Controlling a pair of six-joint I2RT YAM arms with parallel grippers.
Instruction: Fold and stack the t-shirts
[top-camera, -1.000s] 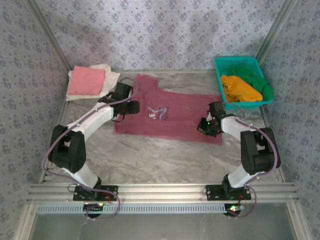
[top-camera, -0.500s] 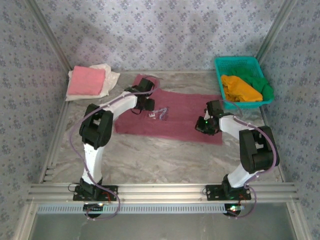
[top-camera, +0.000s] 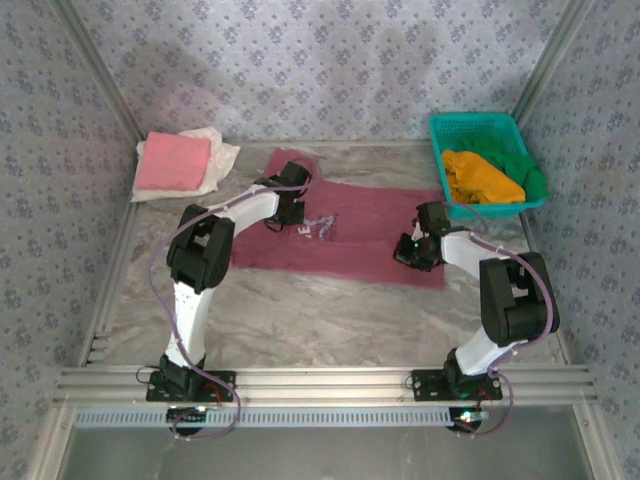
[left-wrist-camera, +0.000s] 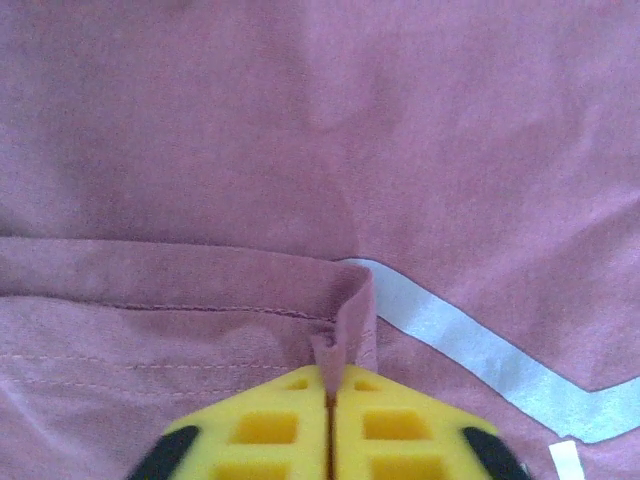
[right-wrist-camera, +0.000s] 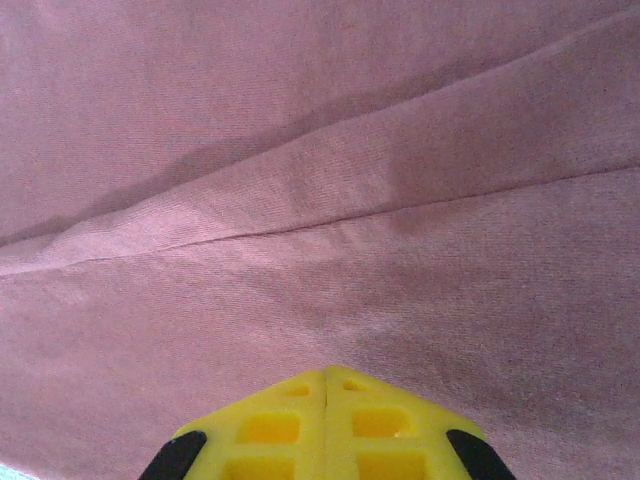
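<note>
Maroon t-shirt (top-camera: 350, 240) lies partly folded on the table (top-camera: 300, 310), toward its far edge. Your left gripper (left-wrist-camera: 330, 372) is clamped on a pinched-up fold of its hem beside the white print (left-wrist-camera: 470, 350); your right gripper (right-wrist-camera: 325, 378) sits with fingers together over the shirt's right end.

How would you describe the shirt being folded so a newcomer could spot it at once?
On the marble-patterned table, between the pink and cream pile at far left and the teal basket at far right, one shirt lies partly folded in the middle. It is the maroon t-shirt, the only dark one, and it carries white print.
</note>
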